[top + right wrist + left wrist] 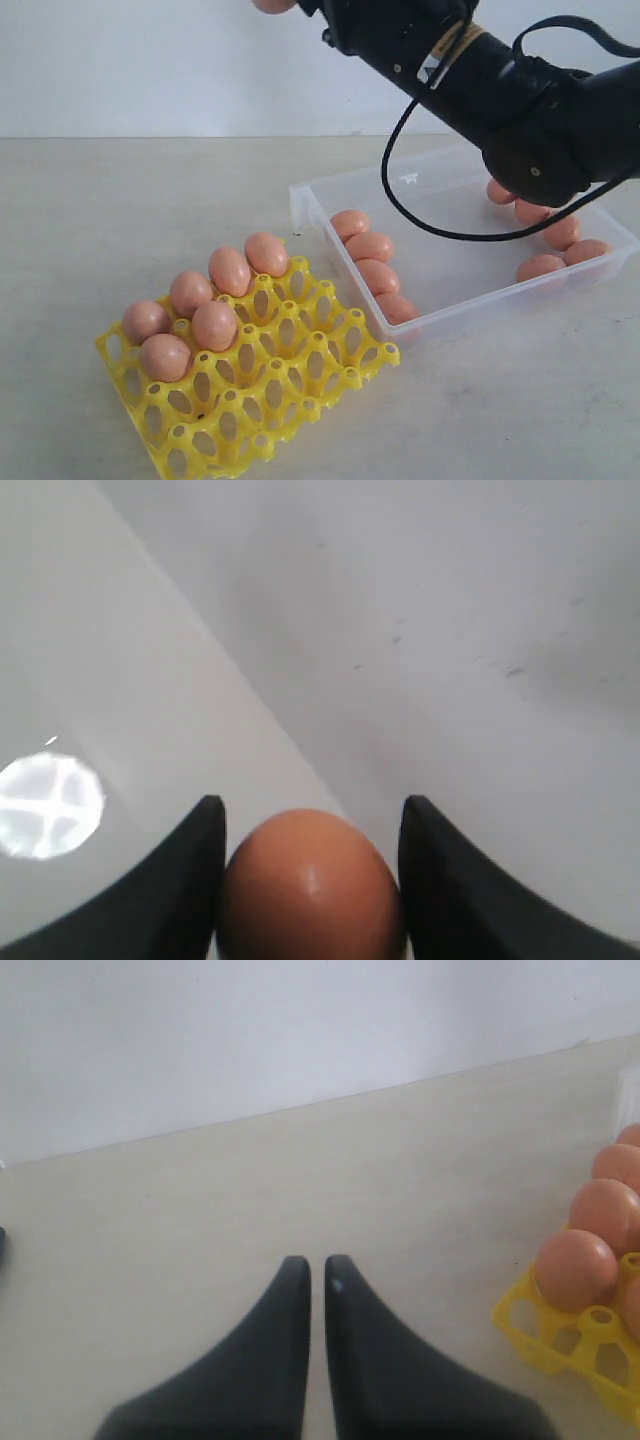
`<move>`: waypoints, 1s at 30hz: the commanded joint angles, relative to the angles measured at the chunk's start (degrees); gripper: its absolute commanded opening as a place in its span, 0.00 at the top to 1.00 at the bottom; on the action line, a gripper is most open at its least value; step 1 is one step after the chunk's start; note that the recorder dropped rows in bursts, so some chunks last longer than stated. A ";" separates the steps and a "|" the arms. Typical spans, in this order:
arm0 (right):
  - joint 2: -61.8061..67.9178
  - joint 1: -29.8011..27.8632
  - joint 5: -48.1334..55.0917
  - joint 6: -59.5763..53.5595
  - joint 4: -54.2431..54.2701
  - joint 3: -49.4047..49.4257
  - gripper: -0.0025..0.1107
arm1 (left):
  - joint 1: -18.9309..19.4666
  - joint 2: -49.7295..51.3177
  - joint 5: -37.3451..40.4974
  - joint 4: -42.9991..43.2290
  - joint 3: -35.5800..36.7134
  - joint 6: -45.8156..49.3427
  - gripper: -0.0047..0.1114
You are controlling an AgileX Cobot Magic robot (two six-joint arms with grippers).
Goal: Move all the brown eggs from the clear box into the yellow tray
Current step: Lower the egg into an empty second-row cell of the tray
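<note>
Roughly a third done: six brown eggs (215, 325) seated along the left and back edges of the yellow tray (300, 372), with the left gripper (315, 1265) pinched shut and empty beside it. Leaves about nine in the clear box (450, 240) beyond, four along its near-left wall and the rest by its far right corner. Carries a seventh egg (310, 890) high above, clamped in the part-spread right gripper (313, 810).

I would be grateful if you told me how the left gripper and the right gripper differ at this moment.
The left gripper has its jaws together and holds nothing, while the right gripper is closed on a brown egg. The left gripper is over bare table beside the yellow tray, while the right gripper is high above the table, its egg at the exterior view's top edge. Both are black and tapered.
</note>
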 commanded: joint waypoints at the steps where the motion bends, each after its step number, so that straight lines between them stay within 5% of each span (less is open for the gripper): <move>1: -0.13 -0.20 -2.23 3.68 -16.92 -0.33 0.98 | -0.44 -0.18 -0.02 -0.11 0.20 -0.18 0.92; 8: -0.13 -0.20 5.11 9.79 -51.91 -0.33 0.98 | -0.44 -0.18 -0.02 -0.11 0.20 -0.18 0.92; 13: -0.13 -0.20 5.21 16.13 -67.44 -0.33 0.98 | -0.44 -0.18 -0.02 -0.11 0.20 -0.18 0.92; 23: 0.01 -0.20 17.04 16.03 -69.76 -0.33 0.98 | -0.44 -0.18 -0.02 -0.11 0.20 -0.18 0.92; 30: 4.95 -0.20 20.07 9.11 -59.16 -0.33 0.98 | -0.44 -0.18 -0.02 -0.11 0.20 -0.18 0.92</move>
